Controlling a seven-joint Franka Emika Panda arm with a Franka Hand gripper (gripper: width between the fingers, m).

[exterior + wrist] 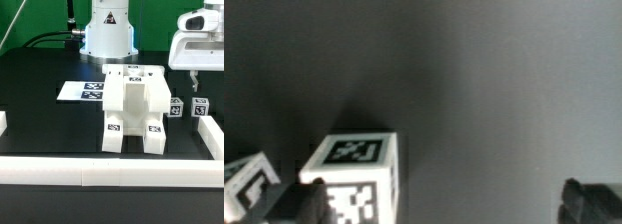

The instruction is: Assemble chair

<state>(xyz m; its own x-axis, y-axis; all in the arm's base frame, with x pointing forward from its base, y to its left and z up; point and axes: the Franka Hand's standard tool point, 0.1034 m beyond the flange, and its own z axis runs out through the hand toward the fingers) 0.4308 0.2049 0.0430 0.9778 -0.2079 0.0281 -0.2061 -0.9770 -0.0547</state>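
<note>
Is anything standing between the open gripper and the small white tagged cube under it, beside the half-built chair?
Nothing visible does. The open two-finger gripper hangs above the small matte-white tagged cube, with only air between. The blocky white chair assembly stands to the exterior view's left of the cube, outside that path.

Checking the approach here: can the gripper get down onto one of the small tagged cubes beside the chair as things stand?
Probably yes. The gripper hangs open above them with nothing in between. The wrist view shows one small cube off toward one finger, so a sideways shift looks needed first.
</note>
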